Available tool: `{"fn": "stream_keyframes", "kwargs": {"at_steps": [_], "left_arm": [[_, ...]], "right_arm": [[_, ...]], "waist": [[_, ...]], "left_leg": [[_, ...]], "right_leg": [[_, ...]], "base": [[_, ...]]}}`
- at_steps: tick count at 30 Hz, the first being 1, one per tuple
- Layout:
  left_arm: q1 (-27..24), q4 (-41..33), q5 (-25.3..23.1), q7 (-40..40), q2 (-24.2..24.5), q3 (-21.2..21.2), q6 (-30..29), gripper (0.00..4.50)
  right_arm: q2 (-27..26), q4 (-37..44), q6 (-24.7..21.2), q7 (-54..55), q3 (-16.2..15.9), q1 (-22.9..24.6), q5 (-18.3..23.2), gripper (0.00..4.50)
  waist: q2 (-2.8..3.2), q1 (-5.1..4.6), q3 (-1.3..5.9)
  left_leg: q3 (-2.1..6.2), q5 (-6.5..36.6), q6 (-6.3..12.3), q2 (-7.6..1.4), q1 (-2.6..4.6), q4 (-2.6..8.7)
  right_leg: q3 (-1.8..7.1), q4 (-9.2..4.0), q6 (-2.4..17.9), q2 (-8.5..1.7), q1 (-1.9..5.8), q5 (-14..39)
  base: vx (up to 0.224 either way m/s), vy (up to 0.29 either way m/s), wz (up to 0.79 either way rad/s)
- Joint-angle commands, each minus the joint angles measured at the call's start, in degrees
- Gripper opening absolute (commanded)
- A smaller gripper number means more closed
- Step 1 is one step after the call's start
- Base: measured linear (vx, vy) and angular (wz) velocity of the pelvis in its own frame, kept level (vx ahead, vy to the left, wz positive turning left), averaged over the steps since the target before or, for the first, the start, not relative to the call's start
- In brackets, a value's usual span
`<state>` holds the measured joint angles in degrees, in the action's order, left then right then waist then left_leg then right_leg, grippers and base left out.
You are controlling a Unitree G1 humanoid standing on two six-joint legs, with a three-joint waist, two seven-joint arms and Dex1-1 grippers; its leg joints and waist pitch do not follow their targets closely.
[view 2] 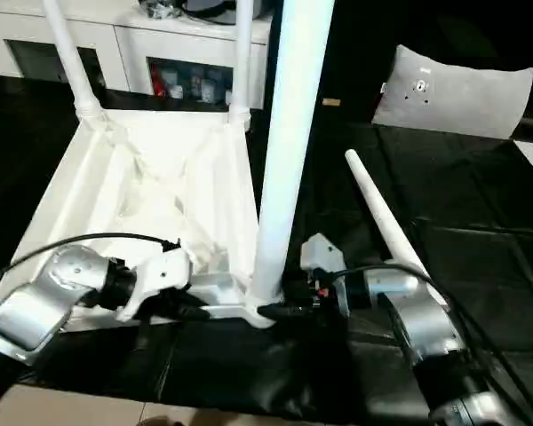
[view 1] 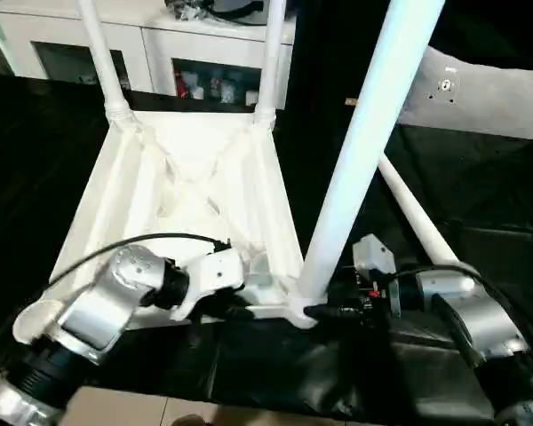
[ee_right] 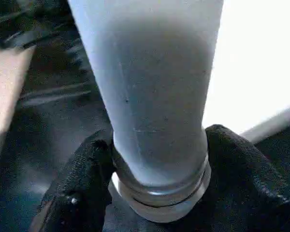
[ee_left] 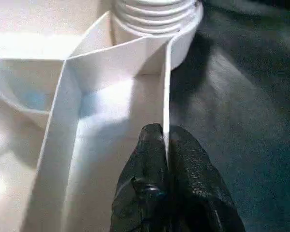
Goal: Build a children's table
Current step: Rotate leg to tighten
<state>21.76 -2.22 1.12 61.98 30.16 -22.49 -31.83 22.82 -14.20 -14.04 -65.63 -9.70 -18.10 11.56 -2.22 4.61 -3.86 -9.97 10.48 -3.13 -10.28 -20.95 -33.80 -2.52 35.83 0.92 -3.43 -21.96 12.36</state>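
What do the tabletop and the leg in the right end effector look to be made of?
Tabletop: looks like moulded white plastic, judging by the thin ribs and glossy sheen underneath. Leg: apparently the same smooth white plastic, with ridged rings at its base where the right end effector grips it.

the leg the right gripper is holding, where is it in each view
Left eye: the leg rises from the tabletop's near right corner socket to the top edge.
Right eye: the same leg, just left of centre.
Left wrist: its ribbed base, at the top.
Right wrist: centre, between the black fingers.
Shared landmark: the near right corner socket.
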Motion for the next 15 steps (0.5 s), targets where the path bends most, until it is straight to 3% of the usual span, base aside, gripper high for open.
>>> {"fn": "stream_keyframes", "kwargs": {"at_steps": [1,4,6,9,13,15], "left_arm": [[0.0,-2.8,0.2,-5.2,-4.2,-0.3,-3.8,0.00],[-0.6,-4.2,-0.4,-13.5,-11.4,2.2,-9.8,0.00],[-0.5,-4.1,-1.2,-20.0,-16.9,3.4,-12.3,0.00],[0.1,-2.9,-2.2,-24.5,-20.5,4.2,-12.8,0.00],[3.1,2.9,-5.2,-36.3,-28.6,6.8,-10.5,0.00],[4.5,5.8,-6.4,-38.7,-30.1,7.1,-9.6,0.00]], "right_arm": [[-3.7,2.5,-4.0,3.8,-2.5,0.2,1.4,2.69],[-10.5,2.4,-7.0,13.4,-1.3,0.9,1.2,2.66],[-14.7,2.1,-8.0,19.9,-0.7,1.3,-0.4,2.64],[-17.6,1.1,-9.1,25.5,0.1,1.0,-2.0,2.64],[-24.5,-2.5,-11.0,39.5,4.3,-1.1,-3.5,2.64],[-25.9,-3.3,-9.5,42.7,6.5,-1.4,-3.2,3.34]], "waist": [[0.40,-0.58,2.32],[0.33,-1.83,2.11],[-0.08,-2.92,2.06],[-0.13,-3.22,2.10],[-0.01,-3.50,2.37],[0.14,-3.31,2.69]], "left_leg": [[1.12,15.3,-0.03,-3.02,0.83,4.69],[1.25,15.6,-0.67,-2.90,0.40,4.76],[1.46,15.5,-0.55,-2.74,0.07,4.79],[1.36,15.3,0.41,-2.60,0.17,4.52],[1.24,12.4,0.88,-2.58,0.21,4.59],[1.10,10.5,1.49,-2.55,0.25,4.41]], "right_leg": [[2.78,-5.33,11.5,-4.67,1.74,17.4],[2.83,-5.68,10.4,-4.67,1.62,20.3],[2.75,-5.84,9.5,-4.61,1.58,21.7],[2.82,-6.34,8.6,-4.60,1.30,22.6],[2.81,-5.93,9.3,-4.28,1.35,16.0],[2.84,-5.69,9.6,-4.32,1.60,12.1]], "base": [[0.000,0.000,0.00],[0.000,0.000,0.00],[0.000,0.000,0.00],[0.000,0.000,0.00],[0.000,0.000,0.00],[0.000,0.000,0.00]]}}
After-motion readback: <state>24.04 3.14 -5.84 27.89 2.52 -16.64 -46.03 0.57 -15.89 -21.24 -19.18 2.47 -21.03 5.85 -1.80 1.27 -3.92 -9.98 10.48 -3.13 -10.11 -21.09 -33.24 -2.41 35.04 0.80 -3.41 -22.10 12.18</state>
